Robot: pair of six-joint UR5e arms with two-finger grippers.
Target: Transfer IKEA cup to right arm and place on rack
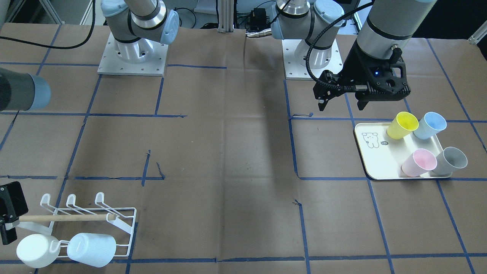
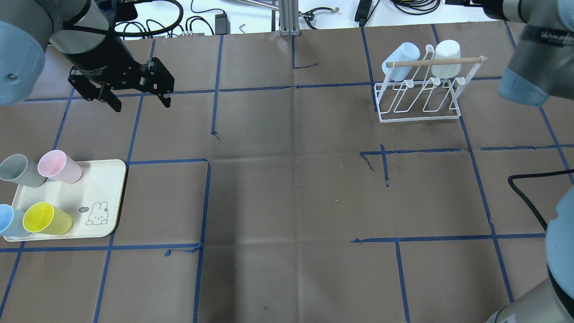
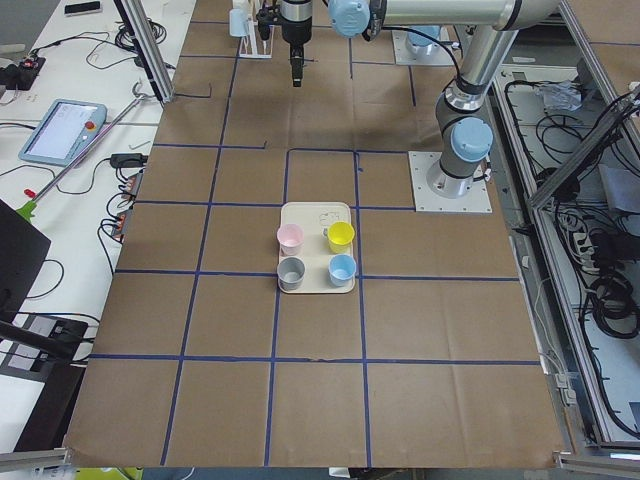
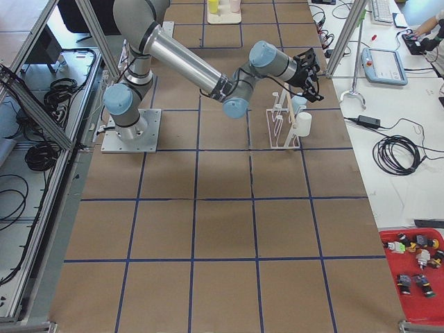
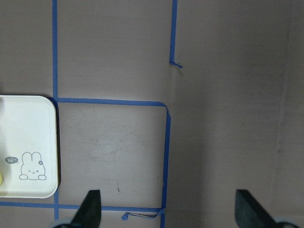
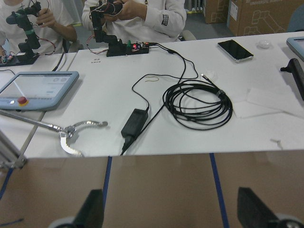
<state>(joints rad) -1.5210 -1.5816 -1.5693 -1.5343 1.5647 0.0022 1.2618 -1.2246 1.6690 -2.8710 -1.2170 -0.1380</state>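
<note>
Check the left gripper (image 2: 142,106): it hangs over the table (image 2: 287,202) near the tray (image 2: 107,179), fingers apart. The right gripper (image 6: 171,209) is near the rack (image 2: 419,105), fingers apart. On the tray sit the yellow cup (image 2: 47,219), pink cup (image 2: 59,167), grey cup (image 2: 20,170) and blue cup (image 2: 9,220). A pale blue cup (image 2: 401,57) and a white cup (image 2: 447,56) hang on the rack.

cream tray (image 2: 104,178) with bunny drawing, blue tape lines (image 5: 109,101), coiled black cable (image 6: 227,110)
</note>
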